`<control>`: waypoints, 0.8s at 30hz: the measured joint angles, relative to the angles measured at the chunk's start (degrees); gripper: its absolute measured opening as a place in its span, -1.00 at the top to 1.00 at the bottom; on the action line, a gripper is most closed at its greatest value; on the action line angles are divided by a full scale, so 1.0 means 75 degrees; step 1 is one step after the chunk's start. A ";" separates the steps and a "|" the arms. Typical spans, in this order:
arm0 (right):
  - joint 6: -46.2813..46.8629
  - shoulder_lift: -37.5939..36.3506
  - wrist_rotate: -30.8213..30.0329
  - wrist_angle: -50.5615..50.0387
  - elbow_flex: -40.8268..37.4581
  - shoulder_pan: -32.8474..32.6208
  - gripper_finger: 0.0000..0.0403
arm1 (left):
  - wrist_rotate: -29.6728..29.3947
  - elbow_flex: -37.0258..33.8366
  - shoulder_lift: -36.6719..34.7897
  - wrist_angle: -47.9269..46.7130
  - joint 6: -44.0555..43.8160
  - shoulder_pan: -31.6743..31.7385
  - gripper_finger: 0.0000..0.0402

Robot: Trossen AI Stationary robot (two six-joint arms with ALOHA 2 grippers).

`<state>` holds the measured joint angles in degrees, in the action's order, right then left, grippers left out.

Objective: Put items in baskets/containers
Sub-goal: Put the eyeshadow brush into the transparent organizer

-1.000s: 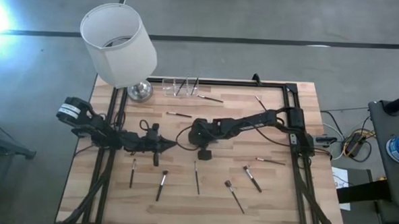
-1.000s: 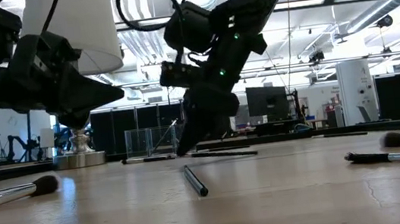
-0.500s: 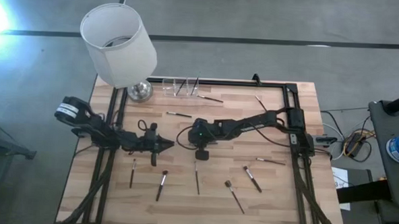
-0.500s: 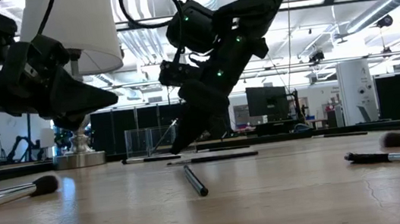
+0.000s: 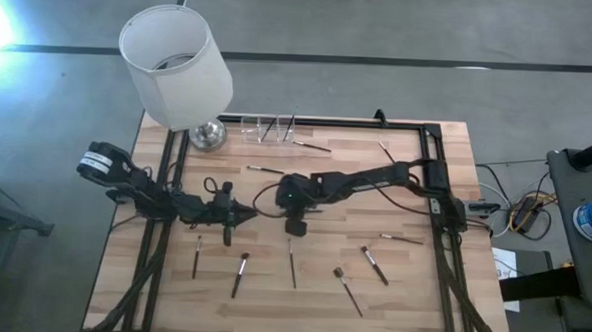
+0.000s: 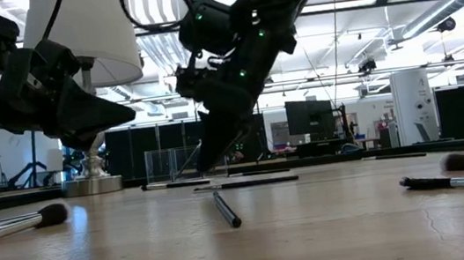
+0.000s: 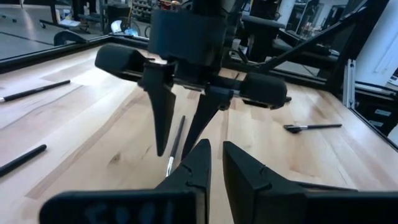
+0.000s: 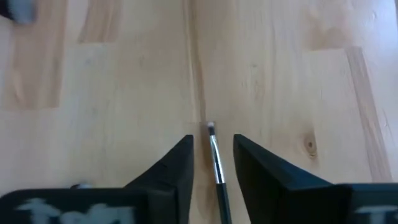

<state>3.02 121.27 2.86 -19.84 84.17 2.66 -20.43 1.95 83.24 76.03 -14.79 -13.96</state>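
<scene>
The white lamp [image 5: 175,66] stands at the far left corner of the wooden table [image 5: 404,206], its metal base just beside the clear holder [image 5: 266,128], which sits at the far edge with two brushes leaning in its compartments. The left arm reaches in from the left side; its end effector [image 5: 242,216] hangs low over the table's middle with its two fingers nearly together, only a narrow gap between them and nothing in it. Near the front edge lie two brushes [image 5: 240,275] side by side, one thin and one with a fuller tip.

The right arm stretches from the right edge toward the centre, its end effector [image 5: 291,226] pointing down, parted, straddling the near end of a thin dark-handled brush [image 8: 217,169] (the fingers stand on either side of it, not yet pressing it). That brush lies flat on the table and runs left to right. The two end effectors face each other, close but apart.

Further right, three more brushes [image 5: 374,265] lie loose near the front; another [image 5: 401,238] rests by the right rail, and single ones [image 5: 311,146] lie toward the far edge.
</scene>
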 joint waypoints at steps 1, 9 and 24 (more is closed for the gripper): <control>0.0001 0.0090 0.0001 -0.0109 0.0111 0.0000 0.41 | 0.0000 0.0001 0.0000 0.0000 0.0006 0.0000 0.83; -0.0241 0.0974 -0.0055 -0.1158 0.1273 0.0012 0.36 | 0.0000 0.0001 0.0000 -0.0045 0.0080 0.0000 0.83; -0.0595 0.1855 -0.0194 -0.2635 0.2756 -0.0005 0.93 | 0.0000 -0.0002 0.0003 -0.0192 -0.0001 0.0000 0.83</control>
<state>-1.45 135.18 1.41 -39.60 104.84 2.62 -20.43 1.93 83.26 74.59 -14.80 -13.96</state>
